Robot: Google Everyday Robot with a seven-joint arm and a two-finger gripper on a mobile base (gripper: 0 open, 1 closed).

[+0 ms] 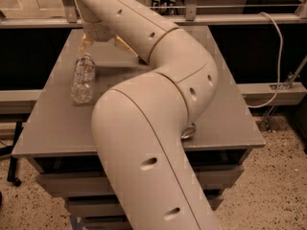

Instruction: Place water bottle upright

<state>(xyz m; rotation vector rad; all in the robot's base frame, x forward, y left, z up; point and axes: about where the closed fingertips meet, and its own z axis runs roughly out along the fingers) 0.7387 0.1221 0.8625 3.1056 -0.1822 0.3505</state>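
The big cream arm (158,104) bends over the grey table (43,128) and has the gripper (108,49) at the far part of it. The water bottle (83,78) lies on its side just beside the gripper, toward the camera, with its cap end nearest to it. The gripper is spread wide and holds nothing. I judge this is the approach step. Next, the gripper must come down around the bottle and close.

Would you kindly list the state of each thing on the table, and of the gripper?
water bottle: lying on its side on the table, not held.
gripper: open, above the table just beyond the bottle's far end, holding nothing.
can: mostly hidden behind the arm, seemingly on its side.
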